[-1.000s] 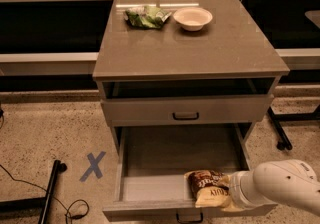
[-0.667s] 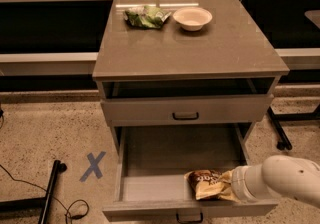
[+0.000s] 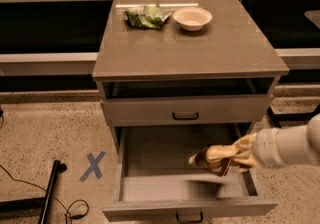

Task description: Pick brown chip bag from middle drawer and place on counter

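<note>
The brown chip bag point(image 3: 218, 158) hangs tilted above the right half of the open middle drawer point(image 3: 150, 160), clear of its floor. My gripper point(image 3: 239, 155) comes in from the right on a white arm point(image 3: 290, 146) and is shut on the bag's right end. The bag hides most of the fingers. The counter point(image 3: 210, 50) is the grey-brown top slab of the cabinet, above and behind the gripper.
A green-and-white bag point(image 3: 146, 17) and a pale bowl point(image 3: 192, 18) sit at the back of the counter. A shallower drawer with a black loop handle point(image 3: 185, 115) is closed above the open one. A blue X point(image 3: 93, 165) and a black pole point(image 3: 50, 190) are on the floor, left.
The chip bag has come up off the drawer floor with the gripper and now hangs tilted in the air. The arm has risen and drawn slightly to the right.
</note>
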{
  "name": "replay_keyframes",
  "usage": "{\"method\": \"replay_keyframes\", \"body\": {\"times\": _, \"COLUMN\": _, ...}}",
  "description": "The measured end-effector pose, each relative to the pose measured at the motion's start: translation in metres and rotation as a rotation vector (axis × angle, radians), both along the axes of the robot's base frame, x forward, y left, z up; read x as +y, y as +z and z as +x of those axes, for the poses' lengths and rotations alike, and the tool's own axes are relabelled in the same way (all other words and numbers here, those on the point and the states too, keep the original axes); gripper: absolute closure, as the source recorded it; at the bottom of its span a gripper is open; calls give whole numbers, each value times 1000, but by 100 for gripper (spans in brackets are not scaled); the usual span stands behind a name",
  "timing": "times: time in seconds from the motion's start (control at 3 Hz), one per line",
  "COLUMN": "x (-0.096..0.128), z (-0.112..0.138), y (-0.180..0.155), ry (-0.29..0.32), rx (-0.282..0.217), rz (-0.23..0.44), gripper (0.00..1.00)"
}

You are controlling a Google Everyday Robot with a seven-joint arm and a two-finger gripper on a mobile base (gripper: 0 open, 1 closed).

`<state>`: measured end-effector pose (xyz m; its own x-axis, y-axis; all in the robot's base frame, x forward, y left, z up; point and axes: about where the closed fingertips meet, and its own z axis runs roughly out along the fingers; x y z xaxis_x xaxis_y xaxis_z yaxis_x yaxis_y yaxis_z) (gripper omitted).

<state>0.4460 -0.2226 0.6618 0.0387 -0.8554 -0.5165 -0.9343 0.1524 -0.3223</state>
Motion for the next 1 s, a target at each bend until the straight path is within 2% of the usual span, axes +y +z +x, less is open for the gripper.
{"method": "replay_keyframes", "body": {"times": 0.33, "x": -18, "z": 25, "y": 70, "ry": 16, "rx": -17, "rz": 10, "gripper": 100}}
{"method": "replay_keyframes", "body": {"times": 0.67, "x": -39, "z": 49, "y": 121, "ry": 31, "rx": 6, "rz": -3, "gripper": 100}}
{"method": "replay_keyframes", "body": {"times": 1.0, "x": -54, "z": 83, "y": 158, "ry": 31, "rx": 33, "rz": -22, "gripper": 100}}
